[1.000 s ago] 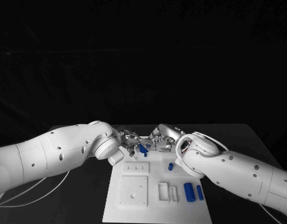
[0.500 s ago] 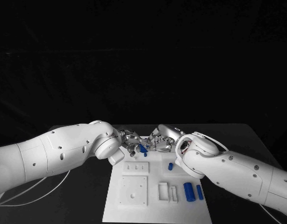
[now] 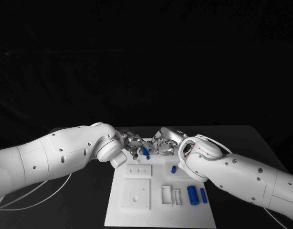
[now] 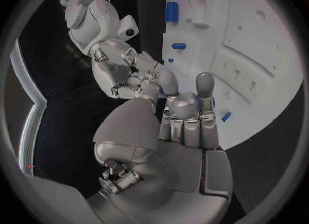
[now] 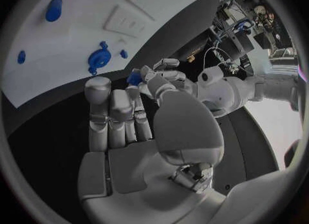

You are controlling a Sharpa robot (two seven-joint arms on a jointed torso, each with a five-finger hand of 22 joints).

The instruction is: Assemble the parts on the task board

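Observation:
The white task board (image 3: 162,210) lies lengthwise in the middle of the table. My left hand (image 3: 131,144) and right hand (image 3: 162,143) meet fingertip to fingertip above the board's far end. Between them sits a small blue part (image 3: 145,151), pinched from both sides. The right wrist view has this blue part (image 5: 134,77) between my right hand's fingers (image 5: 116,110) and the left hand (image 5: 164,77). In the left wrist view it is a blue sliver (image 4: 167,86) between the right hand (image 4: 125,74) and my left hand (image 4: 183,116).
A short blue pin (image 3: 174,169) lies mid-board, and two blue cylinders (image 3: 193,195) lie side by side on its near right. A blue gear (image 5: 98,58) sits on the board's far end. White raised blocks (image 3: 137,194) occupy the near left. A cable (image 3: 29,195) trails at the left.

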